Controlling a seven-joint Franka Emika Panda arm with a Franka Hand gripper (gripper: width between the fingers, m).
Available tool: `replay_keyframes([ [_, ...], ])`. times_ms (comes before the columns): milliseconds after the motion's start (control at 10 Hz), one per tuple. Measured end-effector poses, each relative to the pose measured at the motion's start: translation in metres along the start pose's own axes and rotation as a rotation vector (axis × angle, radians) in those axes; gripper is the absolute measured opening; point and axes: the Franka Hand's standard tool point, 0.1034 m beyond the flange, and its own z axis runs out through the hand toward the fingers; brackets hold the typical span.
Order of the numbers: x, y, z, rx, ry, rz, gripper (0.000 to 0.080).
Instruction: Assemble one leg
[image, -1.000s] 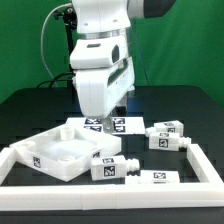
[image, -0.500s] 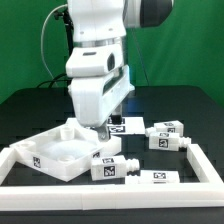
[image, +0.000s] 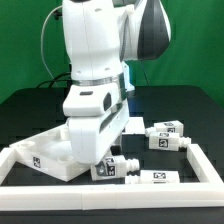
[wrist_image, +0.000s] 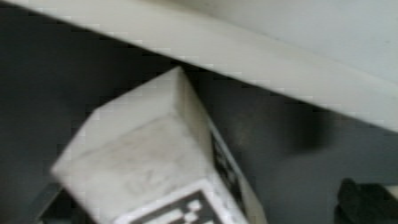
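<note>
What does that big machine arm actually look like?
The arm is glossy white, built of fat rounded shells, with a black cap at one joint. A thin light cable loops behind it. No markings show.

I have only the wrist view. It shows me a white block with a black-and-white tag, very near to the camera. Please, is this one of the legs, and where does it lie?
Observer: Yes, it is the leg. It lies on its side directly under the arm, near the front rail of the white frame.
Operator: How many other legs do you see?
Observer: Three. A front leg lies at the exterior view's right of it, and a middle leg and a rear leg lie farther back.
Operator: And where is the big panel?
Observer: The tray-like panel lies at the exterior view's left of the leg, partly hidden by the arm.
</note>
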Motion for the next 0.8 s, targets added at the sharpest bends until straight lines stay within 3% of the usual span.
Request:
replay_keyframes([
  [200,0.0,0.0,0.002,0.002,0.0,0.002,0.065],
  [300,0.0,0.0,0.002,0.003,0.0,0.003,0.0522],
  [400,-0.001,0.0,0.002,0.003,0.0,0.003,0.0522],
  [600,0.0,0.0,0.0,0.001,0.0,0.001,0.0282],
  [800,0.006,-0.003,-0.032,-0.024,-0.009,-0.038,0.0283],
])
